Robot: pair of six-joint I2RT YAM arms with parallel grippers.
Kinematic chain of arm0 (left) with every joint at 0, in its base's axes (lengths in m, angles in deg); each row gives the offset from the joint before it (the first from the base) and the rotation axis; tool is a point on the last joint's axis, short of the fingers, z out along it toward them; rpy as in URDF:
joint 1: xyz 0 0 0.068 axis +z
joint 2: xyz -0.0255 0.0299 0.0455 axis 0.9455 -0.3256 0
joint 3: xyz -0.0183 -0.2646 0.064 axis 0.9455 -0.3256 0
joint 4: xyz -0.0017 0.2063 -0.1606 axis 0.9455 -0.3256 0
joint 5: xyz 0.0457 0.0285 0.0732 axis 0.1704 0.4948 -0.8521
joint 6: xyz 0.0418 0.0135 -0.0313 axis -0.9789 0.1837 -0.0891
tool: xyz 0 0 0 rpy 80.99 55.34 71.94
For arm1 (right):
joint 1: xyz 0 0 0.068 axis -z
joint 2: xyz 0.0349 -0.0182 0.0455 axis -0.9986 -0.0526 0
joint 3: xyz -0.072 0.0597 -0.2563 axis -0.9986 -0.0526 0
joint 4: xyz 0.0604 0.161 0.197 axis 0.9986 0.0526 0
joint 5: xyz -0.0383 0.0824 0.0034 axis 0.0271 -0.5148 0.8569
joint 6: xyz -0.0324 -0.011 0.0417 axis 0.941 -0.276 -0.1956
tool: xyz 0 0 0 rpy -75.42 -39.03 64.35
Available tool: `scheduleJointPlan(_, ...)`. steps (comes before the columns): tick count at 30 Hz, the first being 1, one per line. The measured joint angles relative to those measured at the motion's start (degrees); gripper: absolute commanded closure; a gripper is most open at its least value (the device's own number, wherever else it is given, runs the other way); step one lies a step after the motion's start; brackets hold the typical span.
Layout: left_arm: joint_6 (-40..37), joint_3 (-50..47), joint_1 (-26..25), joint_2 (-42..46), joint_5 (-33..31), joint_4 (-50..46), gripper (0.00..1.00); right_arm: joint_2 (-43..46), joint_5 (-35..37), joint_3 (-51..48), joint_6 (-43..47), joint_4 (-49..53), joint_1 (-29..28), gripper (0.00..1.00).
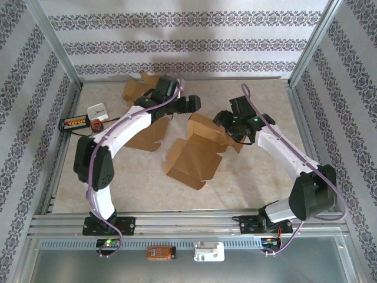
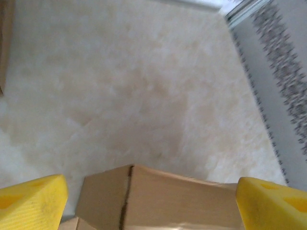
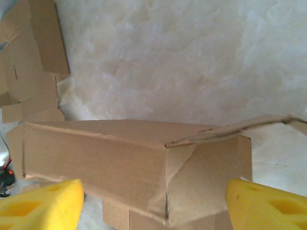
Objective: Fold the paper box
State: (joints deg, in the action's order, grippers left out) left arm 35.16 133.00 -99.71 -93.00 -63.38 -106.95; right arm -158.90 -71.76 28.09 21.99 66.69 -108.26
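Note:
The brown paper box (image 1: 197,150) lies partly folded mid-table, one wall raised at its far side. My left gripper (image 1: 191,106) hovers by the far edge of that wall. In the left wrist view its yellow fingertips (image 2: 33,201) stand wide apart, and a folded box panel (image 2: 158,196) lies between them, unpinched, so the left gripper (image 2: 152,203) is open. My right gripper (image 1: 227,121) is at the box's right side. Seen from the right wrist, the right gripper (image 3: 153,206) is open too, its fingertips (image 3: 41,203) straddling a box corner (image 3: 165,177) with a loose flap (image 3: 249,125) above.
Flat cardboard blanks lie at the back left (image 1: 138,88) and under the left arm (image 1: 144,138). A white block (image 1: 97,112) and a black-and-orange tool (image 1: 76,122) sit by the left rail. Metal frame rails (image 1: 177,221) border the table.

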Motion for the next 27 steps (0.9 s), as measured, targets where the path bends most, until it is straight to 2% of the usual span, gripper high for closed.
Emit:
scheduleJointPlan(3,0.2,0.7,0.1,-4.5,2.3,-2.0,0.11,-2.0,-0.5,-0.3,0.1,-2.4,-0.5,0.28)
scheduleJointPlan(10,2.3,0.4,0.8,-6.1,6.0,-1.9,0.34,-4.5,-1.0,-0.4,1.9,-6.3,-0.7,0.38)
scheduleJointPlan(17,7.1,-8.0,1.2,-1.7,6.9,4.1,0.35,-8.2,-0.9,2.7,5.5,-6.8,-0.7,0.38)
scheduleJointPlan(20,9.0,-11.5,1.4,0.9,6.9,5.4,0.32,-10.7,-1.0,5.4,7.1,-6.8,-0.7,0.38)
scheduleJointPlan(24,10.1,-13.1,1.4,2.5,6.2,5.4,0.29,-13.6,-0.9,8.6,8.7,-7.1,-0.7,0.37)
scheduleJointPlan(27,10.1,-13.2,1.4,2.7,5.0,5.4,0.28,-14.1,-0.9,9.4,9.7,-7.0,-0.7,0.33)
